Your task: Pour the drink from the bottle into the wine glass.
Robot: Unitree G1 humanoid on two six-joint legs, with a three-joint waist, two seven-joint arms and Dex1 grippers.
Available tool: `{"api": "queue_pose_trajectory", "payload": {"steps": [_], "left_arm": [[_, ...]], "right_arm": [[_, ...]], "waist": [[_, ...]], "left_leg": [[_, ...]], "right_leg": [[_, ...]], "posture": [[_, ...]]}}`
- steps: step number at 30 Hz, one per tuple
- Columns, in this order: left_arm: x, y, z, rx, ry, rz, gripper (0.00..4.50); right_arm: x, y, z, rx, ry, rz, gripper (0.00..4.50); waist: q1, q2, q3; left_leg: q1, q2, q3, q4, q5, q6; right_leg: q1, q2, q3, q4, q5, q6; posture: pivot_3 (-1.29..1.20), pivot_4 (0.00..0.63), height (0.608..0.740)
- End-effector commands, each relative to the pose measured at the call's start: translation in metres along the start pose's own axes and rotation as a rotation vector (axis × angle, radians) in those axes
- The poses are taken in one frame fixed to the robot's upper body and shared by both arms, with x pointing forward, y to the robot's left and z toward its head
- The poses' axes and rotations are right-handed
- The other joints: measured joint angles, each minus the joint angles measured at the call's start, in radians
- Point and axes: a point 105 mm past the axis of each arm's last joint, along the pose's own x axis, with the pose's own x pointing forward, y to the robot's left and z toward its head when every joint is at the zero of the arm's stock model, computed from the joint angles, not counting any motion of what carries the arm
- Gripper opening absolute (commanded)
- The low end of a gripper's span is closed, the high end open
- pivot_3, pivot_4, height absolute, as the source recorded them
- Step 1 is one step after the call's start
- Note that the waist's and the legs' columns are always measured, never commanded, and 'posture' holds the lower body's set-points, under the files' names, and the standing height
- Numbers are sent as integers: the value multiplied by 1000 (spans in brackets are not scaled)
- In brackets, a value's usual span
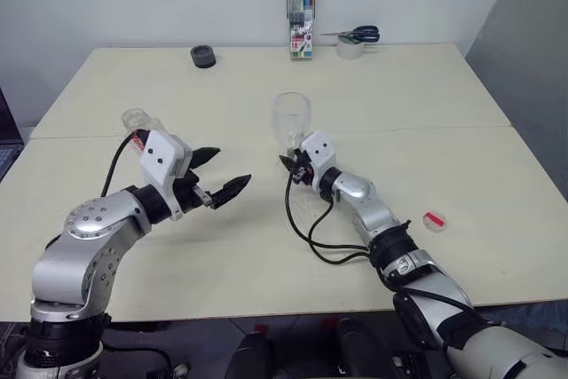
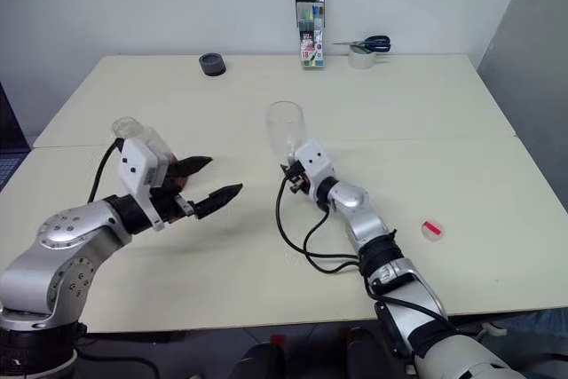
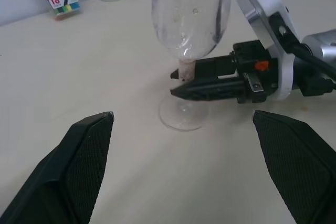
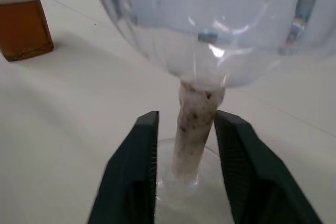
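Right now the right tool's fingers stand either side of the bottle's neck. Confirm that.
Wrong. The right tool has its fingers either side of the wine glass stem, not the bottle's neck. The right wrist view shows this; the bottle stands apart.

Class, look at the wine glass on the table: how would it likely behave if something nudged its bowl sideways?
The wine glass would probably tip easily: a wide, empty bowl stands high on a thin stem over a small round foot. It looks light, so a slight push might shift it. Being thin clear glass, it likely breaks if it falls.
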Motion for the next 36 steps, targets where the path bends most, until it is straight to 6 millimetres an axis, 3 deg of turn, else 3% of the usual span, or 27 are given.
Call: {"api": "queue_pose_trajectory", "payload": {"steps": [1,5,15,24,29,32,36], "left_arm": [[-1,2,20,45,-43,7,4500],[2,4,22,47,-47,8,4500],[-2,6,13,39,-68,14,4500],[-19,13,-28,-5,-20,48,4500],[-36,20,-86,-74,71,176,4500],[-44,20,-104,-81,91,223,4500],[-54,40,-120,-57,99,404,4500]], "right_arm": [[1,0,12,-6,-43,6,2951],[0,-1,13,-1,-48,6,4441],[-14,-8,8,-33,-34,-4,4478],[-48,-18,1,-93,22,-9,4478],[-89,6,5,-176,63,191,4478],[-107,22,10,-176,65,272,4478],[-122,35,18,-169,61,336,4478]], "waist": [[0,0,0],[0,0,0],[0,0,0],[3,0,0],[8,1,0],[13,0,0],[23,0,0]], "left_leg": [[0,0,0,0,0,0],[0,0,0,0,0,-1],[0,0,0,0,2,-3],[0,0,0,-1,1,-2],[0,0,0,-2,0,0],[-1,0,0,-2,0,0],[0,1,-2,-2,0,0]], "right_leg": [[0,0,0,0,0,0],[0,0,0,0,0,0],[0,0,0,0,0,0],[0,0,0,-1,0,0],[0,-1,0,-2,0,0],[0,-1,-1,-5,0,0],[1,-1,-2,-4,0,0]], "posture": [[0,150,740],[0,150,740],[0,150,740],[0,150,740],[0,150,740],[0,150,740],[0,150,740]]}}
